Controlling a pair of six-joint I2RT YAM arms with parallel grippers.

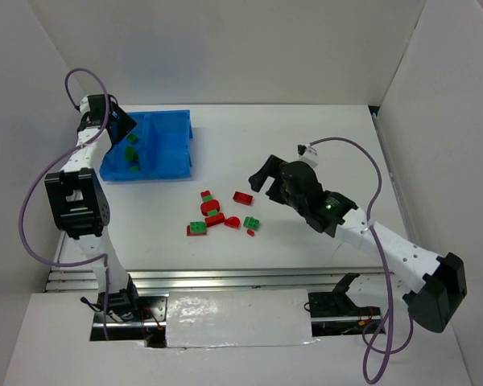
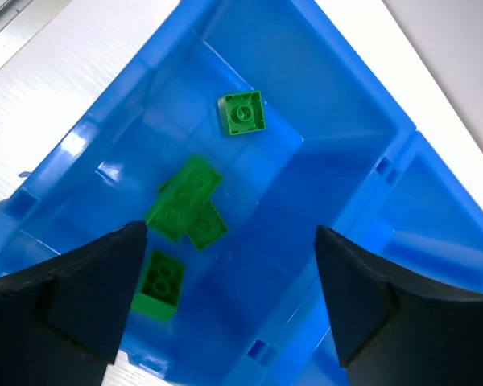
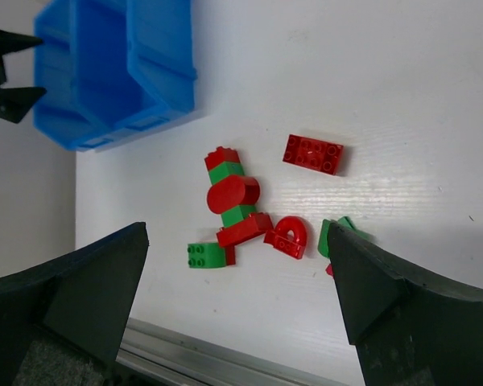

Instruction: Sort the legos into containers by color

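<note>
The blue bin [image 1: 149, 170] stands at the back left. Its left compartment holds several green legos [image 1: 131, 153], seen close in the left wrist view [image 2: 185, 197]; no brick shows in its right compartment [image 1: 175, 145]. My left gripper [image 1: 122, 122] hovers open and empty over the left compartment [image 2: 229, 233]. Red and green legos [image 1: 217, 215] lie in a loose pile at mid-table. My right gripper [image 1: 264, 181] is open and empty above the pile's right side [image 3: 237, 233]. Its view shows a red plate [image 3: 312, 153], a red and green stack [image 3: 229, 189] and a red arch [image 3: 290, 237].
The blue bin [image 3: 113, 68] shows at the upper left of the right wrist view, with the left gripper's fingertips [image 3: 8, 100] beside it. A metal rail [image 1: 225, 279] runs along the table's near edge. White walls enclose the table on three sides.
</note>
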